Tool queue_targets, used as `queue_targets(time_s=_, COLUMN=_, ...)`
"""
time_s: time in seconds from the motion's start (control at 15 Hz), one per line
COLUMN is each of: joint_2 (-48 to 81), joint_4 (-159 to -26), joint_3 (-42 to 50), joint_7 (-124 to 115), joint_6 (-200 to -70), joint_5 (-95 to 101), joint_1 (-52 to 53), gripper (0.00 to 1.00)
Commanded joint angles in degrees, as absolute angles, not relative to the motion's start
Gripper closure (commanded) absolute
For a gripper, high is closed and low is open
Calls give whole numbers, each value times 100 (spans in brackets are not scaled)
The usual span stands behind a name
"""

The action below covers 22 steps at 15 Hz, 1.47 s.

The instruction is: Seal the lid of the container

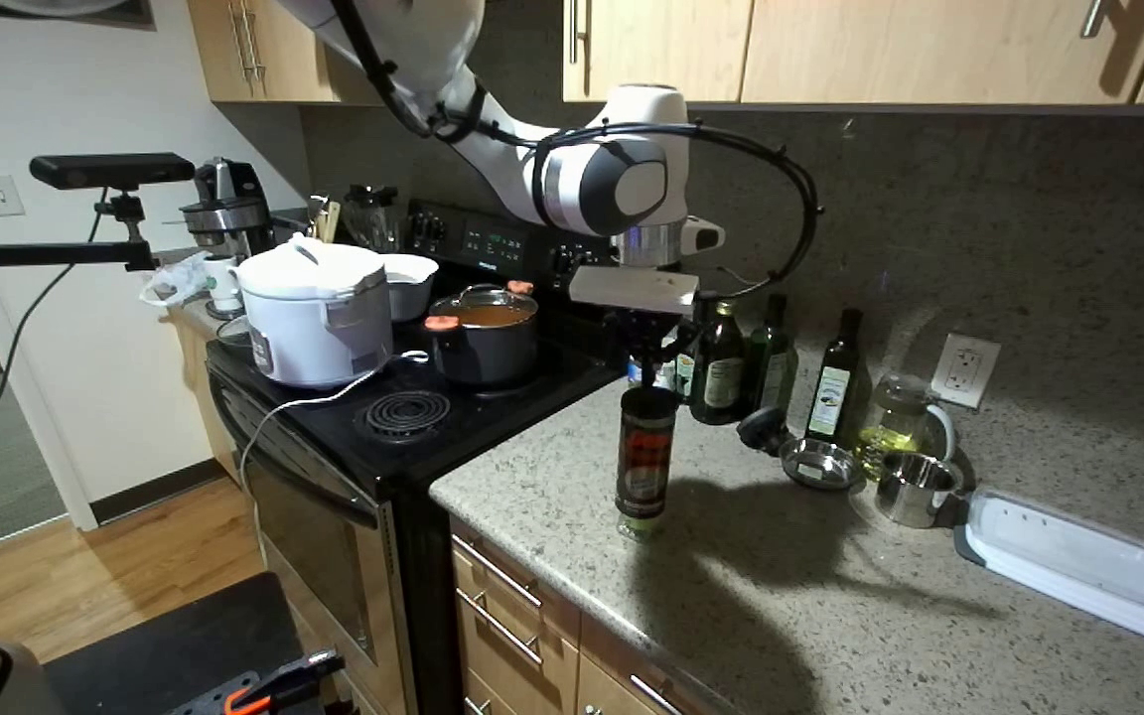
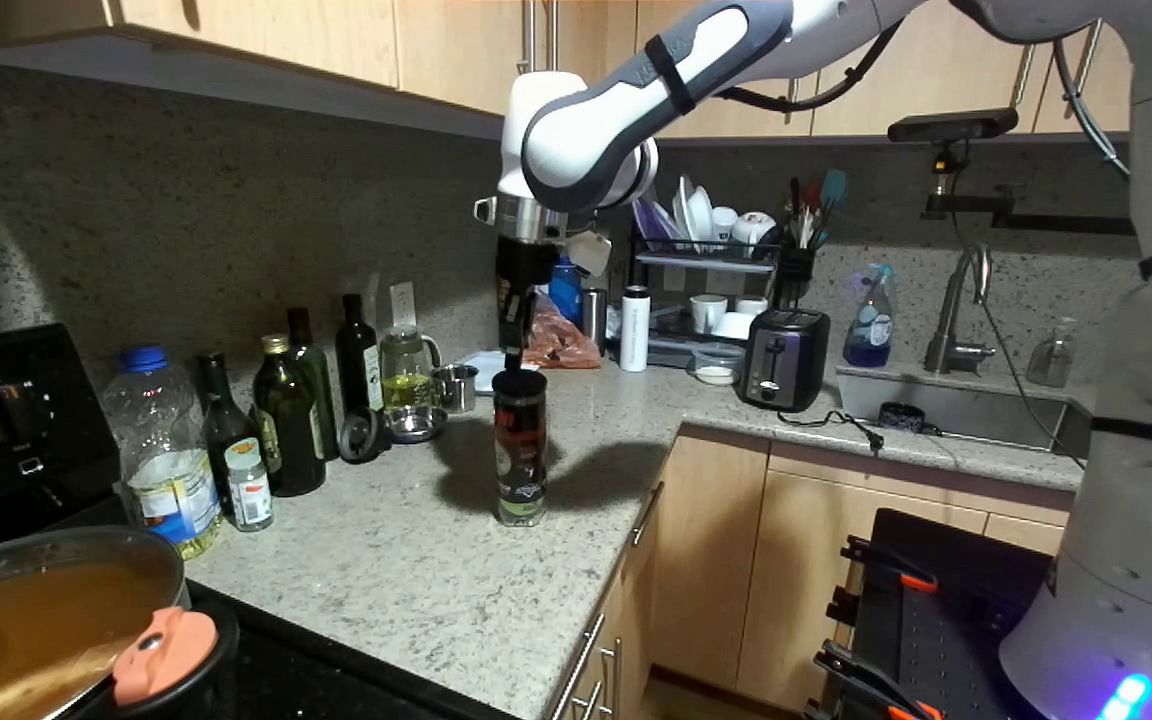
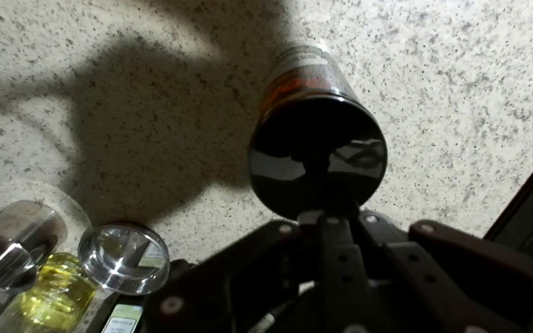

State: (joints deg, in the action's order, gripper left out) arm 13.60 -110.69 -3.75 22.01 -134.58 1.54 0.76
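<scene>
One container upright | lid on top | jaws together over it, contact unclear | label print blurred

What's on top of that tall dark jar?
A round dark lid, hiding the mouth of the jar. The closed gripper is right above the lid; whether they touch, I can't tell.

Beneath the tool, the lid looks smooth and mirror-glossy; around it the bench looks like speckled stone.
</scene>
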Motion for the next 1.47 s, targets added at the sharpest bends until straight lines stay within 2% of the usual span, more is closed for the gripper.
queue_targets(time_s=0.0, joint_2=1215, joint_4=-11244, joint_3=-335, joint_7=2017, joint_6=-13777, joint_5=323, joint_1=82, gripper=100)
queue_targets(time_s=1.4, joint_2=1687, joint_4=-11048, joint_3=-249, joint_7=1699, joint_6=-14026, joint_5=1096, joint_1=112, gripper=100)
